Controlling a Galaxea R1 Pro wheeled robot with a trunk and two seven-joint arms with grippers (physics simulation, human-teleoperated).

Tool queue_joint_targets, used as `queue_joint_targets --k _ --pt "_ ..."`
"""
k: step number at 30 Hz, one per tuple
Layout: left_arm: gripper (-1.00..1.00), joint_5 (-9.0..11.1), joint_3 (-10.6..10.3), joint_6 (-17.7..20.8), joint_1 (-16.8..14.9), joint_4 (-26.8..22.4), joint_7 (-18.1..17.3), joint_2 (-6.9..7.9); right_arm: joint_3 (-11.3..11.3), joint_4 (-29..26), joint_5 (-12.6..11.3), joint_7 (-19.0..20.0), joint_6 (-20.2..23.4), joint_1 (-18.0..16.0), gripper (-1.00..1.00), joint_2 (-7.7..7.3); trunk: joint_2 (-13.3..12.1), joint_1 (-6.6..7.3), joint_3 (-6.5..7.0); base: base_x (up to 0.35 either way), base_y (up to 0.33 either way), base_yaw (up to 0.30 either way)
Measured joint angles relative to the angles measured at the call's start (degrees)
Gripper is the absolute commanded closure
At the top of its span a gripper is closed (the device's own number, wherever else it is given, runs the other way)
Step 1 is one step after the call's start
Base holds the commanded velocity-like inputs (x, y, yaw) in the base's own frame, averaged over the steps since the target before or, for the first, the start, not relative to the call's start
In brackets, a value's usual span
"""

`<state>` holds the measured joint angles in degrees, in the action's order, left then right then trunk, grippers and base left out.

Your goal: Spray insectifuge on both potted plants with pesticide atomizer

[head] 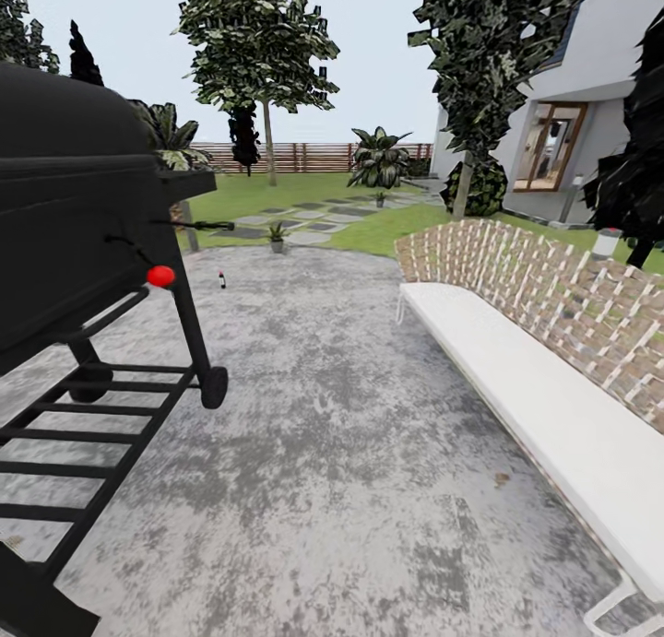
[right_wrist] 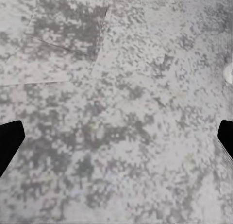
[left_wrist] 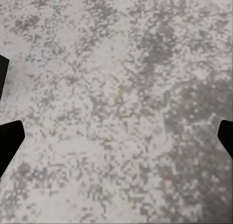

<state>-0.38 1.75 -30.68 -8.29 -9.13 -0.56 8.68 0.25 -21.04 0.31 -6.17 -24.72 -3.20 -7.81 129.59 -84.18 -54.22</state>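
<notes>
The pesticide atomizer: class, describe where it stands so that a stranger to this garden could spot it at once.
Start at the big black barbecue grill on the left of the head view and look past its wheeled leg across the grey paved patch. The pesticide atomizer stands alone there, near the paving's far edge. It is a tiny, slim, dark upright bottle with a red top, far smaller than the potted plant beyond it.

Lighting: flat, even daylight under pale sky (head: 387, 56); no cast shadows or glare. Wide-angle stretch at head-view edges. Paving (left_wrist: 121, 88) in wrist views coarse, pixelated.
</notes>
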Motion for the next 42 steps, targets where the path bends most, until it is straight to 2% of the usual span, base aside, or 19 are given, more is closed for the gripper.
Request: queue_joint_targets --k 42 --pt "-1.00 -0.1 -0.1 0.0 0.1 0.1 -0.1 0.12 0.0 0.0 0.0 0.0 0.0 0.0 -1.00 -0.01 0.0 0.00 0.00 0.335 0.000 0.000"
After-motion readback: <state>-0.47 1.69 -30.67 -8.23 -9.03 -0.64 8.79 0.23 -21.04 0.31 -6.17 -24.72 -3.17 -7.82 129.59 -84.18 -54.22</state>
